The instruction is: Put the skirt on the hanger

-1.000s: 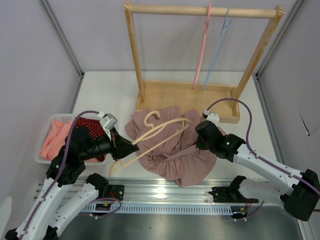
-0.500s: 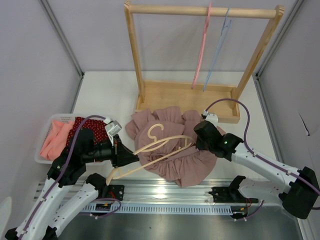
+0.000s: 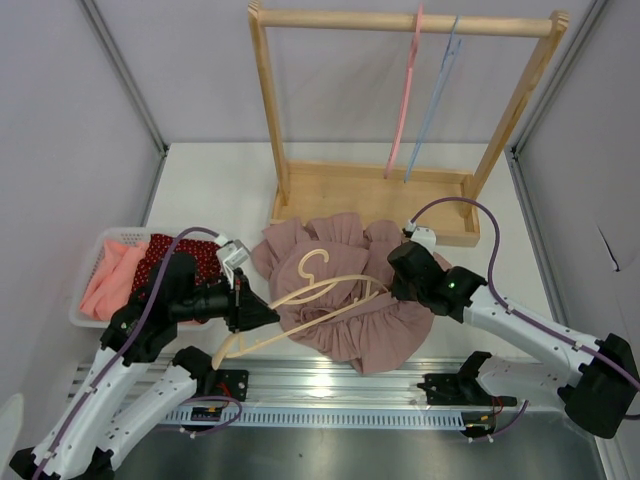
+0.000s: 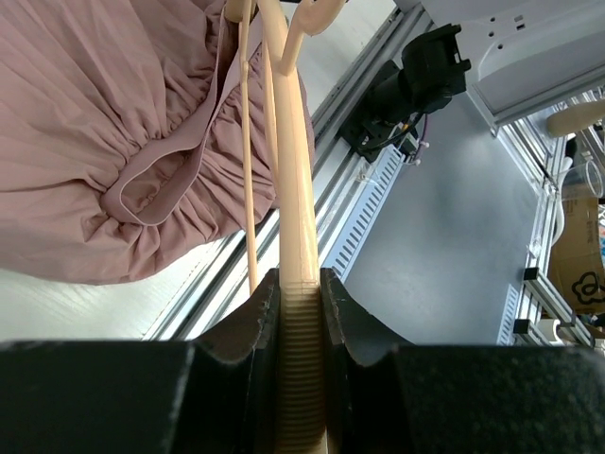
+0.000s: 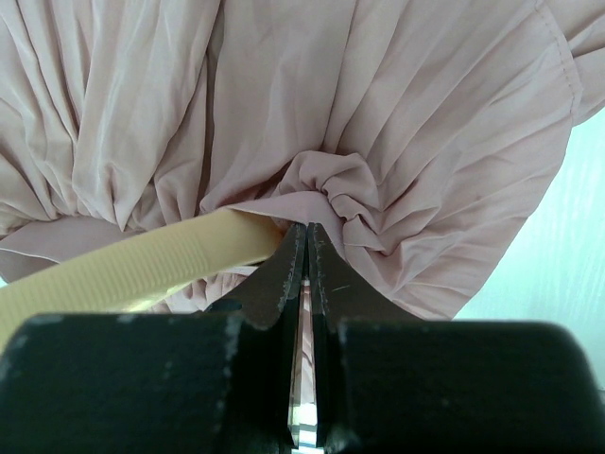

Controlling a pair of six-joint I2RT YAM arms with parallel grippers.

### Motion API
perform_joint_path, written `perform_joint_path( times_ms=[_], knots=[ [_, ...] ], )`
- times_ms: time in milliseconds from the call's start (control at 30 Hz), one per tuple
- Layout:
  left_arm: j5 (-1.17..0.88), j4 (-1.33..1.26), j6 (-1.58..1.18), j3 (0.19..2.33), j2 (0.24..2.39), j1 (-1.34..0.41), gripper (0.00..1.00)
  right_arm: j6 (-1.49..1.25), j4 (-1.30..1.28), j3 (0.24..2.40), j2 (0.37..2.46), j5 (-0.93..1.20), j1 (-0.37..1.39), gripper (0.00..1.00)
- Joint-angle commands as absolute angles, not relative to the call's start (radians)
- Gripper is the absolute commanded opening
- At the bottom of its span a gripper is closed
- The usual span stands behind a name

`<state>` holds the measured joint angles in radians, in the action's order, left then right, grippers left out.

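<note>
A dusty-pink pleated skirt (image 3: 350, 300) lies bunched at the table's front centre. Over it runs a cream plastic hanger (image 3: 320, 290), hook toward the rack. My left gripper (image 3: 258, 314) is shut on the hanger's left arm; in the left wrist view the ribbed arm of the hanger (image 4: 295, 236) runs straight out between the jaws, with the skirt (image 4: 104, 123) to its left. My right gripper (image 3: 398, 282) is shut on a fold of the skirt (image 5: 378, 123) at the waistband, right beside the hanger's other arm (image 5: 142, 270).
A wooden clothes rack (image 3: 400, 110) stands at the back with a pink hanger (image 3: 405, 90) and a blue hanger (image 3: 438, 90) on its bar. A white basket (image 3: 95, 250) at the left holds red and coral clothes. A metal rail (image 3: 330, 385) runs along the front edge.
The skirt lies almost as it did before. My left gripper has moved a little down and toward the table's front edge with the hanger; the right gripper has barely moved.
</note>
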<state>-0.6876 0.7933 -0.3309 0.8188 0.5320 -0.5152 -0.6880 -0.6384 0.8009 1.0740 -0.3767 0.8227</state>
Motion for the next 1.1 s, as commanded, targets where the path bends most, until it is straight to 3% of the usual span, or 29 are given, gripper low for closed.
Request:
perform_joint_path(
  times_ms=[0, 600, 1067],
  knots=[
    [-0.681, 0.772, -0.314, 0.836, 0.551, -0.522, 0.00, -0.698, -0.647, 0.816, 1.043, -0.383, 0.825, 0.00],
    [-0.752, 0.664, -0.334, 0.831, 0.650, -0.535, 0.00, -0.690, -0.641, 0.816, 1.015, -0.362, 0.867, 0.00],
    [-0.672, 0.402, -0.437, 0.773, 0.784, -0.712, 0.00, -0.684, -0.681, 0.891, 1.014, -0.385, 0.884, 0.00]
  ],
)
